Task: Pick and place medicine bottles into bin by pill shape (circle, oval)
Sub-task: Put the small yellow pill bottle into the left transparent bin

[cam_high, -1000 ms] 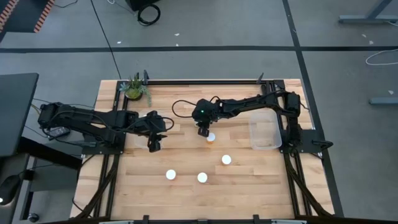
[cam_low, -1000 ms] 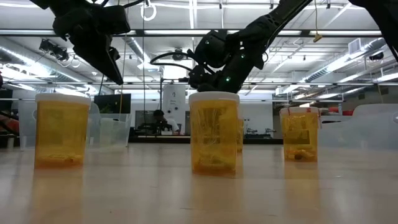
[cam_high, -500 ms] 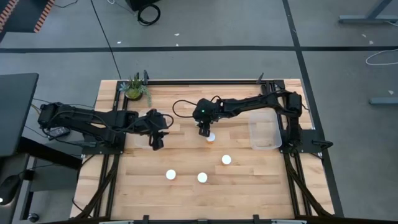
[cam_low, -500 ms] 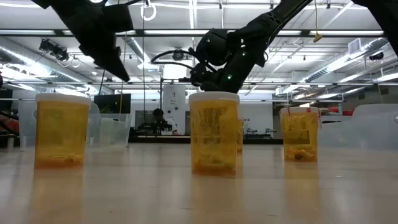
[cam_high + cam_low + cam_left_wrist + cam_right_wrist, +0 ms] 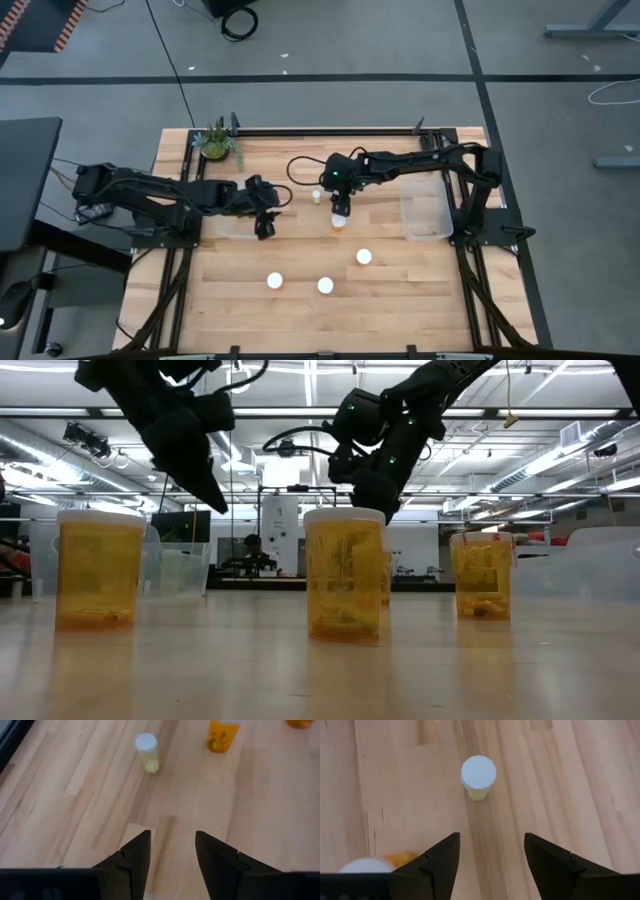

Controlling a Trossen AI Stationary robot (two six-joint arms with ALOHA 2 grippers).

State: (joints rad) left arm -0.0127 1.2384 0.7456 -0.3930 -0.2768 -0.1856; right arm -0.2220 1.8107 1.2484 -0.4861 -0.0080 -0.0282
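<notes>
Several small white-capped medicine bottles stand upright on the wooden table. A pale one (image 5: 316, 196) stands mid-table, with an orange one (image 5: 339, 222) just nearer. Three more orange ones (image 5: 364, 257) (image 5: 275, 281) (image 5: 325, 285) stand toward the near edge. My right gripper (image 5: 340, 210) is open and empty, above the table beside the orange bottle. Its wrist view shows the pale bottle (image 5: 478, 772) ahead and the orange one (image 5: 367, 864) outside one finger. My left gripper (image 5: 265, 228) is open and empty left of centre, and the pale bottle (image 5: 146, 750) shows ahead of it.
A clear plastic bin (image 5: 424, 215) stands at the table's right side. A second clear bin (image 5: 222, 222) lies under my left arm. A green potted plant (image 5: 217, 143) stands at the far left corner. In the low view, three orange bottles (image 5: 344, 572) stand in front.
My left gripper has moved toward the table's right edge, staying open. My right gripper has shifted a little toward the right edge, and the pale bottle that its arm covered now shows. No bottle has moved.
</notes>
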